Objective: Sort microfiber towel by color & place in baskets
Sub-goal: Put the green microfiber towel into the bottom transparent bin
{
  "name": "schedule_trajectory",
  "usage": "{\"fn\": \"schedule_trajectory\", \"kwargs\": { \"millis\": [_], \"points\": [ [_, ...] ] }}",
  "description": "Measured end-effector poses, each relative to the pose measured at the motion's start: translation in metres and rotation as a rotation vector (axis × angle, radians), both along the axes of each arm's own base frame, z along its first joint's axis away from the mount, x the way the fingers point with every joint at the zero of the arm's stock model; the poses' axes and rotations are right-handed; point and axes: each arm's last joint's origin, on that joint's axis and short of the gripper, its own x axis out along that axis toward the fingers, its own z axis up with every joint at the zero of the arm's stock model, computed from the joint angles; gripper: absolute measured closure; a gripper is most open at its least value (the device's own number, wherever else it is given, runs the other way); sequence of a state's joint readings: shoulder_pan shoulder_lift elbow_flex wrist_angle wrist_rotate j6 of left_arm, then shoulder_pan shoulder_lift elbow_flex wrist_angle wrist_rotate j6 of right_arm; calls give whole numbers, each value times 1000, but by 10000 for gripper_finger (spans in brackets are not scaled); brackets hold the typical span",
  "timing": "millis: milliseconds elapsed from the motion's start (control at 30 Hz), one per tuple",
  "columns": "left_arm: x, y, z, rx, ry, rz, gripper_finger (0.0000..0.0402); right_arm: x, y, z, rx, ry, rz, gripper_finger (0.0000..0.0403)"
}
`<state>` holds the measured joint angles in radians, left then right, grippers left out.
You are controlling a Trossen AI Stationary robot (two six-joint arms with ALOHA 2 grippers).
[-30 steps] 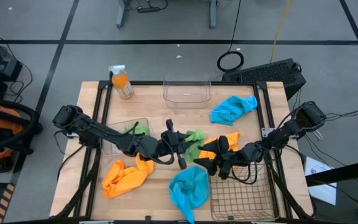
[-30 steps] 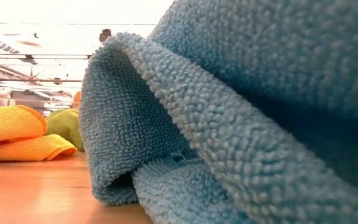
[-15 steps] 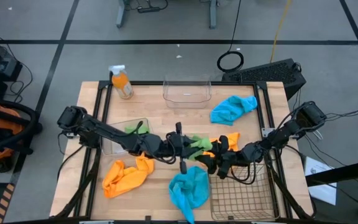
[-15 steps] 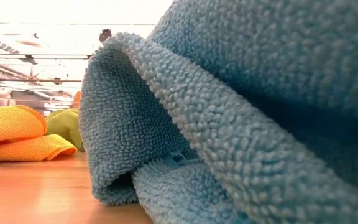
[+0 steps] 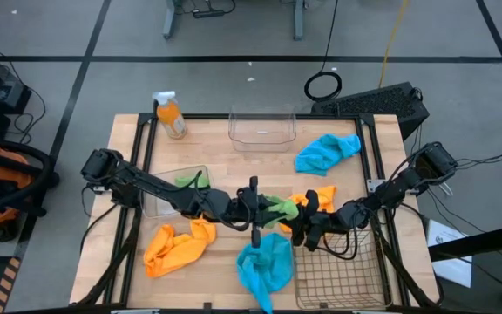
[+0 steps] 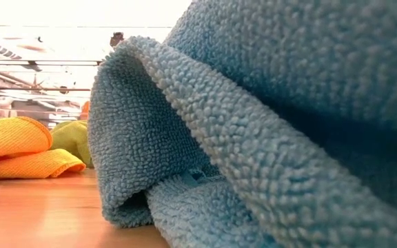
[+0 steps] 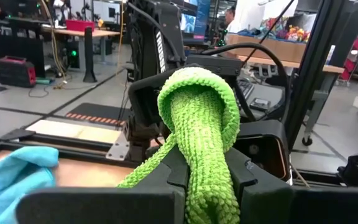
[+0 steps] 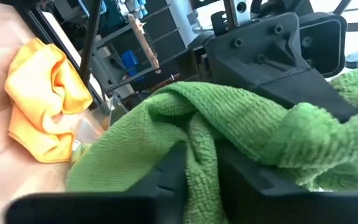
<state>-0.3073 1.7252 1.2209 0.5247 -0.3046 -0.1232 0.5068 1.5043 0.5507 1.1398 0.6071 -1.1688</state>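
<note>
A green towel (image 5: 277, 207) is bunched at the table's middle, between my two grippers. My left gripper (image 5: 258, 209) reaches in from the left and is shut on it. My right gripper (image 5: 295, 223) comes from the right and is closing on the same towel (image 8: 166, 124). An orange towel (image 5: 319, 199) lies under the right arm, and another (image 5: 177, 249) lies near left. One blue towel (image 5: 264, 266) lies at the near edge, another (image 5: 325, 153) far right. A second green towel (image 5: 190, 181) rests in a clear tub (image 5: 159, 205). My left gripper pinches a fold of the green towel (image 7: 205, 155) between its two fingers. The fingers lie about level and come from the table's left. The cloth rises past them in a rounded loop (image 7: 197, 93). My right gripper is closing on a bunched part of the green towel (image 8: 197, 155) between its two fingers, several layers thick. It comes about level from the table's right, facing my left gripper. The cloth spreads slack on both sides of the fingers.
An empty clear tub (image 5: 262, 126) stands at the far middle, an orange spray bottle (image 5: 171, 113) at the far left. The wire basket (image 5: 338, 270) sits near right, beside the right arm. The near blue towel (image 6: 253, 103) fills most of the low view.
My left gripper has gone toward the right gripper with the green towel. The towel is still gathered into a small bunch between the two grippers.
</note>
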Motion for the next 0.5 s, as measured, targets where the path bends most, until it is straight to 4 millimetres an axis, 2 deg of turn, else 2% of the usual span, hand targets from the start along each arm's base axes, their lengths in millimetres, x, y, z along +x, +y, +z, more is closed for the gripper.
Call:
{"fn": "schedule_trajectory", "kwargs": {
  "millis": [100, 200, 333, 500],
  "points": [
    [0, 0, 0, 0, 2, 8, 352, 0, 0, 0, 20, 2, -3, 387],
    [-1, 2, -1, 6, 26, 67, 326, 0, -1, -1, 35, 9, -27, 394],
    [-9, 6, 5, 54, 72, 143, 262, -1, 0, -1, 56, 27, -42, 396],
    [-29, 10, 17, 108, 165, 285, 168, -3, 0, -2, 65, 54, -60, 399]
  ]
}}
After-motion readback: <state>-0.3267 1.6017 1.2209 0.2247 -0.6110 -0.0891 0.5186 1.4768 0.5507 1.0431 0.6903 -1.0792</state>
